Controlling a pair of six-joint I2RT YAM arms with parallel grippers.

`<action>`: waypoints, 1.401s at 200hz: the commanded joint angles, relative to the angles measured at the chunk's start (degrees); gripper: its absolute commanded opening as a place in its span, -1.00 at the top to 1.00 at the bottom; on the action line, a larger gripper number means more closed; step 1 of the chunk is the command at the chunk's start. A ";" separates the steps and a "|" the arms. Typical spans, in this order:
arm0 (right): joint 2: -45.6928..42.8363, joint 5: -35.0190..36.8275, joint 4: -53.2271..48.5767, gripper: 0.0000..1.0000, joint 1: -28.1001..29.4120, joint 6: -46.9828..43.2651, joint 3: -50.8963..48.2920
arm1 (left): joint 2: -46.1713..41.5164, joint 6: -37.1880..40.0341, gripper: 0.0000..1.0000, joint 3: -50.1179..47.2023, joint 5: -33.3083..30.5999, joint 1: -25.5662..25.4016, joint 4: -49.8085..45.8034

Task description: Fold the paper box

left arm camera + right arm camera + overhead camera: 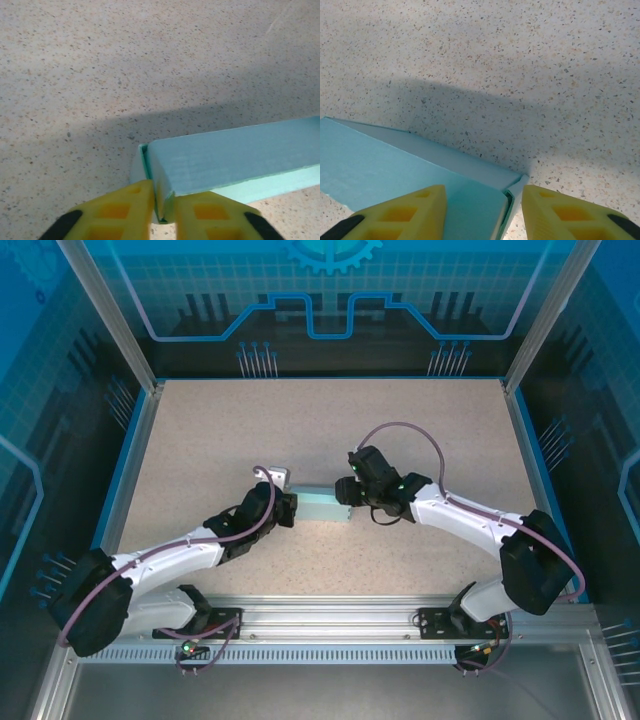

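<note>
Now the box (pixel 322 505), folded into a flat aqua block, lies at the centre of the table (pixel 250 430). The left gripper (pixel 164 216), at its 9 o'clock end, stands narrow around the end flap; whether it pinches, I cannot tell. The right gripper (pixel 482 215), at 3 o'clock, straddles the other end, jaws wide. Uneven pushing could skid the box sideways or spring its loose-looking flaps.

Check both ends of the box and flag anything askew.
The paper box is not closed square at either end. Between the right gripper fingers, the tuck flap stands ajar with a dark gap showing. At the left gripper, the end flap also sits slightly proud of the body.
</note>
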 commanded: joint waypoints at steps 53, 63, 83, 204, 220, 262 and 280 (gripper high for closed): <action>2.85 3.03 -2.69 0.17 2.83 2.34 -4.18 | -5.41 -0.14 0.17 -2.11 2.80 -0.63 -9.42; 3.15 3.09 -2.60 0.17 2.95 2.54 -4.30 | -6.23 -0.08 0.12 -2.11 3.09 -0.63 -10.06; 3.39 3.55 -2.64 0.17 3.35 2.82 -4.39 | -8.06 0.21 0.03 -1.74 4.18 -0.52 -12.08; 2.87 4.66 -3.00 0.17 4.02 2.30 -3.96 | -7.40 -3.81 -0.32 9.13 20.93 12.26 -16.08; 2.78 4.76 -3.09 0.17 4.03 2.29 -3.95 | -4.07 -3.70 -0.32 10.86 21.11 13.57 -15.68; 2.69 5.06 -3.35 0.17 4.03 2.02 -3.87 | 2.78 -2.95 -0.30 11.63 21.79 15.37 -14.27; 2.69 5.13 -3.53 0.17 4.04 1.94 -3.88 | 3.51 -2.58 -0.27 10.67 21.84 15.62 -14.79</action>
